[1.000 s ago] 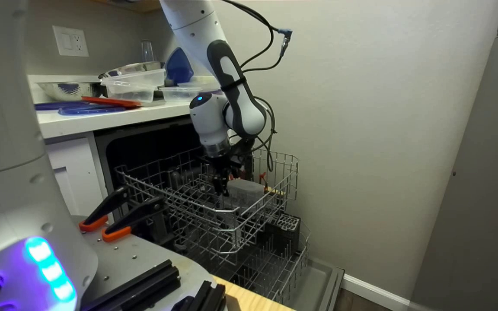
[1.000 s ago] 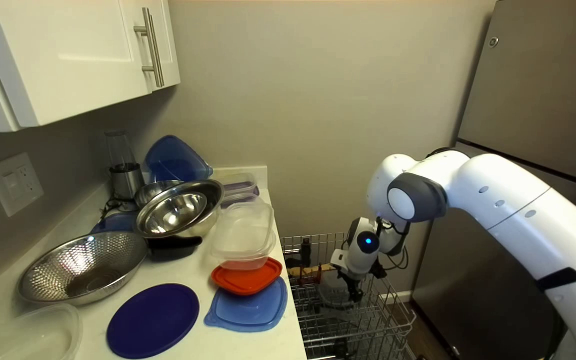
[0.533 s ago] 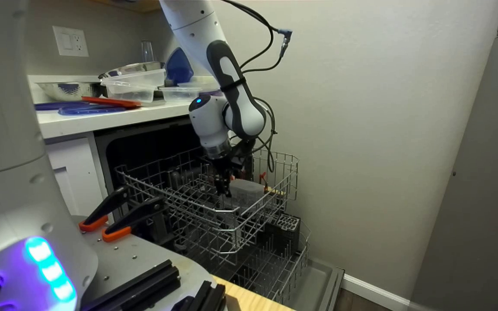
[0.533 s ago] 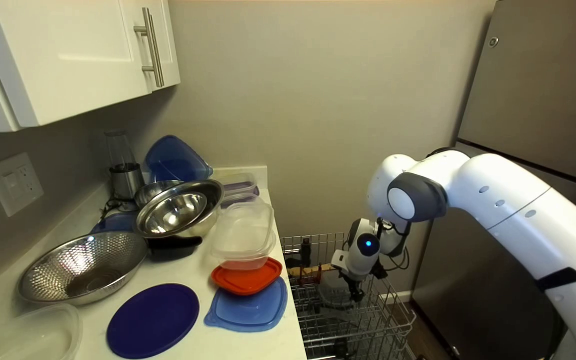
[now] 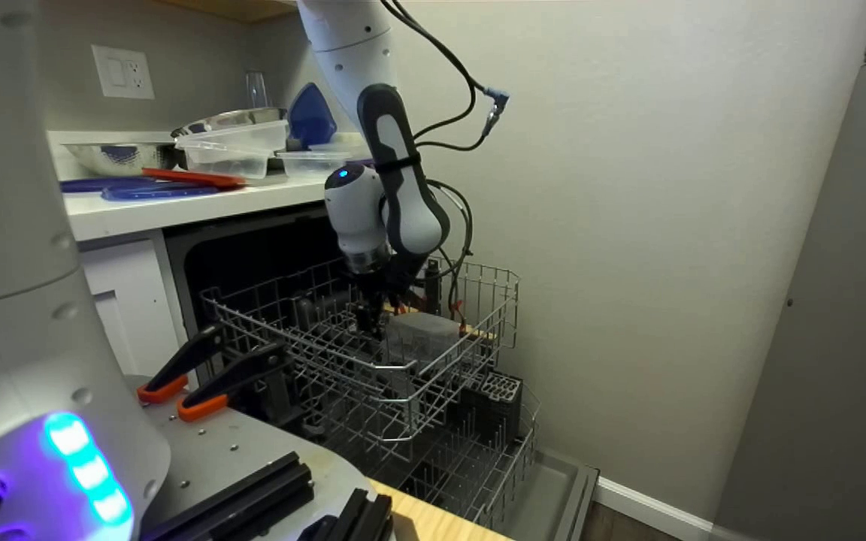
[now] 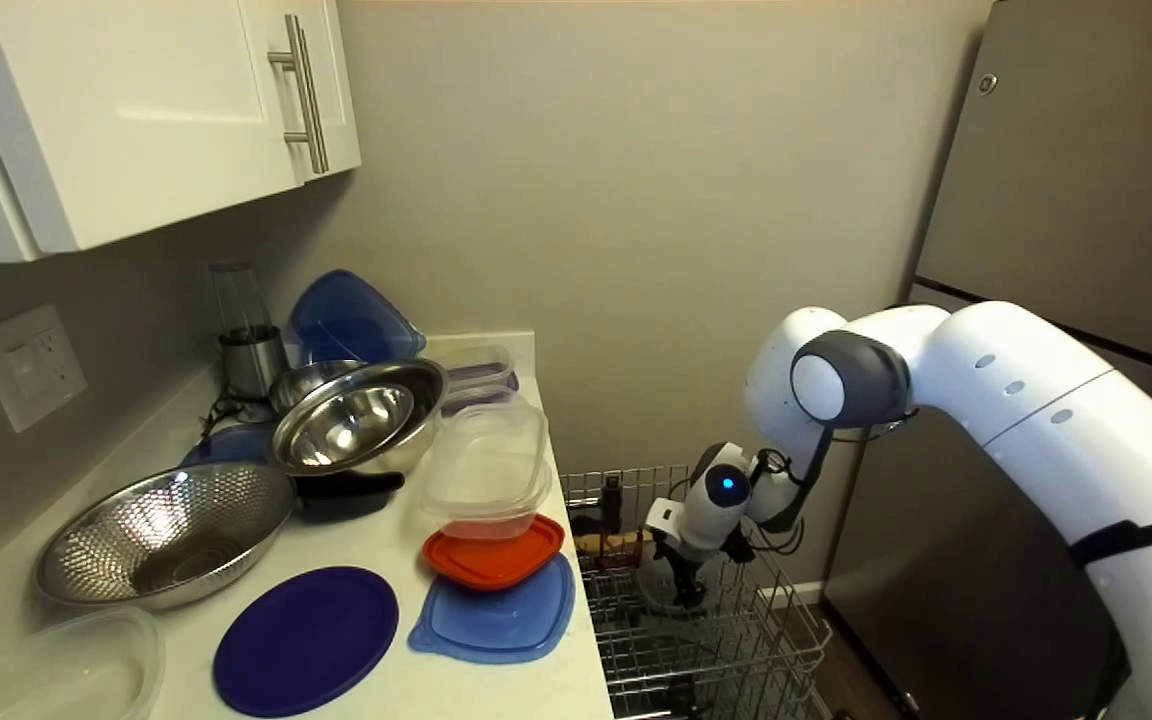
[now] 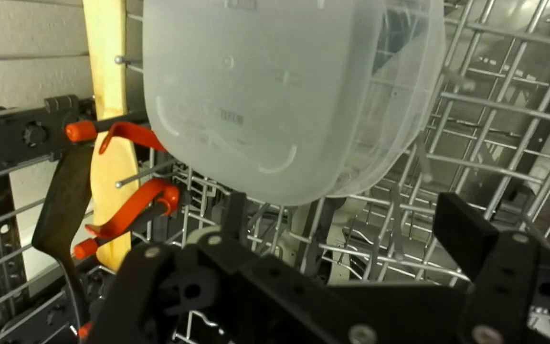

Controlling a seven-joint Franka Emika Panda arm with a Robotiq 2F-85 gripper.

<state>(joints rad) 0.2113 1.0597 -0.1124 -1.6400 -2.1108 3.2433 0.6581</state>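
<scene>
While the gripper (image 7: 344,212) stands spread just beside it, holding nothing, the translucent plastic food container (image 7: 246,95) in the dishwasher's upper rack (image 5: 395,367) looks light, slightly flexible and perhaps slick; its thin rim (image 7: 433,81) should pinch best.

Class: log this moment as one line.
gripper: open, holding nothing | nearest: clear tub, upside down, in upper rack | contact: unclear | beside tub: wooden utensil
</scene>
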